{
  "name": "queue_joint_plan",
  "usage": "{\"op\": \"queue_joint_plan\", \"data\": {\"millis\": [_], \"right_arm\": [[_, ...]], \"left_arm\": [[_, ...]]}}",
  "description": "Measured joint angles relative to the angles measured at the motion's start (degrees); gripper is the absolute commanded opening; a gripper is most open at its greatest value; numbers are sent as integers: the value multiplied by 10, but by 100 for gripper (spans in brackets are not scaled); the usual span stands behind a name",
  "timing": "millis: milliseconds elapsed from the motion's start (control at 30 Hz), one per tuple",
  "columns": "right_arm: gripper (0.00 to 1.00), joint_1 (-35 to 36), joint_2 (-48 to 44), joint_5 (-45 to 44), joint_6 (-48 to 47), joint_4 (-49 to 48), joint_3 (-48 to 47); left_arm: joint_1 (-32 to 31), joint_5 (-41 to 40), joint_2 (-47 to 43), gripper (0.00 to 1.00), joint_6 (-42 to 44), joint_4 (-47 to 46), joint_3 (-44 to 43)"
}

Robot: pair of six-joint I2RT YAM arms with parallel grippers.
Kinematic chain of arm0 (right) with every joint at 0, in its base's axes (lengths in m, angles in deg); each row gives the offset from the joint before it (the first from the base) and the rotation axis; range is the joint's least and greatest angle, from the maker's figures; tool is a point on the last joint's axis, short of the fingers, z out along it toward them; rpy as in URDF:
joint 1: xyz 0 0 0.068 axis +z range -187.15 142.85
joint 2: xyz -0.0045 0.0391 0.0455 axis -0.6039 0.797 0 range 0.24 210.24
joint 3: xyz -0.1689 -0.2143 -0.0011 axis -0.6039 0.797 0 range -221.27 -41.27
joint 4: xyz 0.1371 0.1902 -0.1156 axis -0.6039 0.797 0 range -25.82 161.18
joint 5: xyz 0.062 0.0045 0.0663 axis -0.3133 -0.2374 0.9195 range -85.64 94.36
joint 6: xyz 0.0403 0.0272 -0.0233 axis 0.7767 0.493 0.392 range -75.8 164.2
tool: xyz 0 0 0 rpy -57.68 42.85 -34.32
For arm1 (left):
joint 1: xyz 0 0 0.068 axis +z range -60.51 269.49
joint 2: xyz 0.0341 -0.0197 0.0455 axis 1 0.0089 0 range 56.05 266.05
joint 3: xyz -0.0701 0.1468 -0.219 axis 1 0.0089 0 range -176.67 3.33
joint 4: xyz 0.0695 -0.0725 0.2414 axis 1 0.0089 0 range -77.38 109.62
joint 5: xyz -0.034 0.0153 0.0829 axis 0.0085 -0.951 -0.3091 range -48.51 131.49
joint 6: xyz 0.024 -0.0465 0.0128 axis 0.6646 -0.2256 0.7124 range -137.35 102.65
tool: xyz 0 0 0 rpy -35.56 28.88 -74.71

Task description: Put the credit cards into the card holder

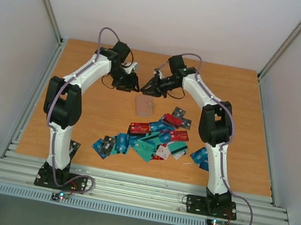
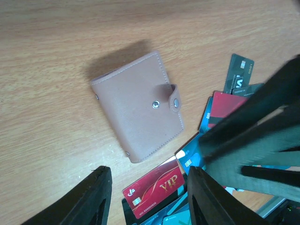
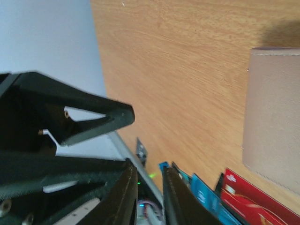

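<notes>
Two grippers: empty, hovering above closed but unsnapped card holder, likely to open it.
Left gripper: part open.
Right gripper: narrow gap.

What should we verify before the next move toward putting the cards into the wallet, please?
1. The wallet lies flat on the table: ok.
2. The wallet is open to take cards: not ok, its cover is closed.
3. The left gripper is empty: ok, fingers apart, nothing between.
4. The right gripper is empty: ok, narrow gap, nothing in it.
5. One card lies free of the others: cannot tell, the cards overlap in a pile.
</notes>
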Motion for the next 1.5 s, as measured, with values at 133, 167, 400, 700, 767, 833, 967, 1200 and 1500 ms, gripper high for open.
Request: {"op": "queue_joint_plan", "data": {"millis": [133, 167, 400, 700, 767, 833, 967, 1200, 1500], "right_arm": [[19, -5, -58, -84, -51, 59, -1], [19, -6, -72, -105, -61, 67, 5], [25, -31, -108, -208, -120, 99, 79], [27, -31, -57, -211, -140, 82, 105], [27, -30, -47, -209, -141, 76, 105], [27, -28, -36, -207, -142, 74, 103], [26, -26, -16, -207, -142, 72, 87], [24, -23, 4, -207, -142, 69, 63], [23, -21, 23, -202, -142, 65, 41]], "left_arm": [[-2, 2, -10, 46, 0, -7, 6], [-4, 4, -9, 46, 0, -9, 12], [-22, 5, 38, 46, 2, -11, 16], [-41, -5, 100, 46, 9, -9, 8], [-42, -11, 106, 46, 11, -9, 5], [-43, -14, 109, 46, 12, -9, 3], [-44, -16, 119, 46, 14, -9, -9], [-44, -22, 137, 46, 18, -5, -27], [-44, -22, 149, 45, 23, -2, -42]]}}
